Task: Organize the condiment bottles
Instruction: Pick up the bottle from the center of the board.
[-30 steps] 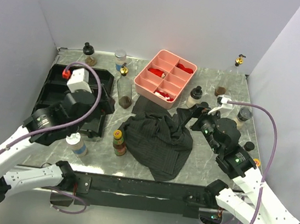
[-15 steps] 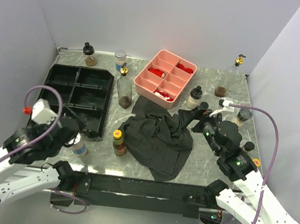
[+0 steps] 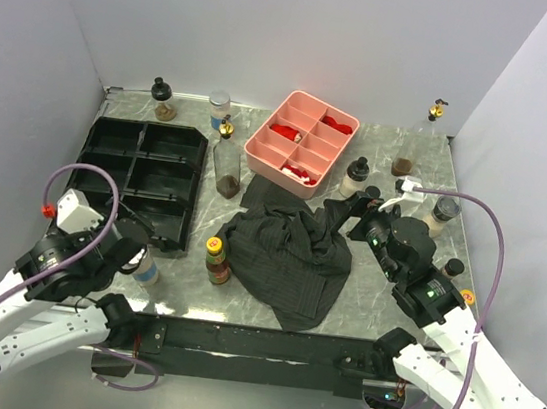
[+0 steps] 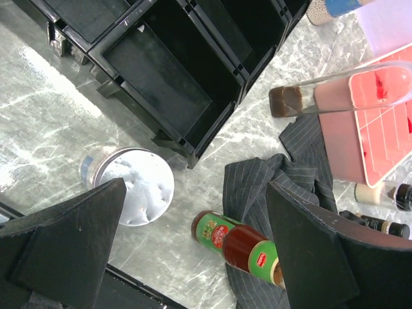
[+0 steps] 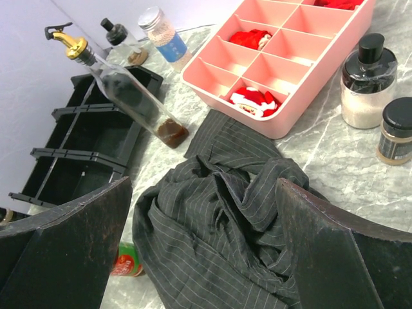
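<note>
Grey-capped jar (image 4: 137, 194) seems light but slippery; we're not yet gripping its body below the cap, left claw (image 4: 196, 190) wide open.

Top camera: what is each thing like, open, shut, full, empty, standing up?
left gripper: open, empty
right gripper: open, empty
black divided tray: empty
pink divided tray: some red pieces inside
striped cloth: crumpled
gold-spout bottle: upright, nearly empty
green-labelled sauce bottle: upright, capped
grey-capped jar: upright, capped
</note>
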`<state>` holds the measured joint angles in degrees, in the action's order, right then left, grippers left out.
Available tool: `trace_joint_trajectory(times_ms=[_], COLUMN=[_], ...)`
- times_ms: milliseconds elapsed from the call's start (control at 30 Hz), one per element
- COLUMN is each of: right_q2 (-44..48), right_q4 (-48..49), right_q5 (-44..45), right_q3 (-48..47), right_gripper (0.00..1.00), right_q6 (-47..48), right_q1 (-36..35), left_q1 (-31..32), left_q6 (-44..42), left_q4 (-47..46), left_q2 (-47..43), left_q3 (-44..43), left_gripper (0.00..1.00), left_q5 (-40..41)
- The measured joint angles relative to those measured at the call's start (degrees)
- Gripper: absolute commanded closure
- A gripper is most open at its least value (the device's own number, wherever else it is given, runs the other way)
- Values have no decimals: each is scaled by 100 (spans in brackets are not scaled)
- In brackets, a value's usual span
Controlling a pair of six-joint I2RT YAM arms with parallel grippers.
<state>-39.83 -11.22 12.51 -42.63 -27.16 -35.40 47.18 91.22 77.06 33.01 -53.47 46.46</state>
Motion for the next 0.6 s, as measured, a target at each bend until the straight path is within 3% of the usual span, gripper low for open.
trace_joint_trajectory(times_ms=[267,600], right_q2=[-44,-133], right_q4=[-46,-131], right_q5=[55,175], right_q3=[-2,-2], right_gripper=[0,0], right_q6=[0,0], right_q1=[-2,-2], left_q1=[0,-103], left_q6=[125,299], left_q4=[26,20], left_q2=[-195,424], left_q3=[83,260], left_gripper=[4,4], left_q5=[149,133])
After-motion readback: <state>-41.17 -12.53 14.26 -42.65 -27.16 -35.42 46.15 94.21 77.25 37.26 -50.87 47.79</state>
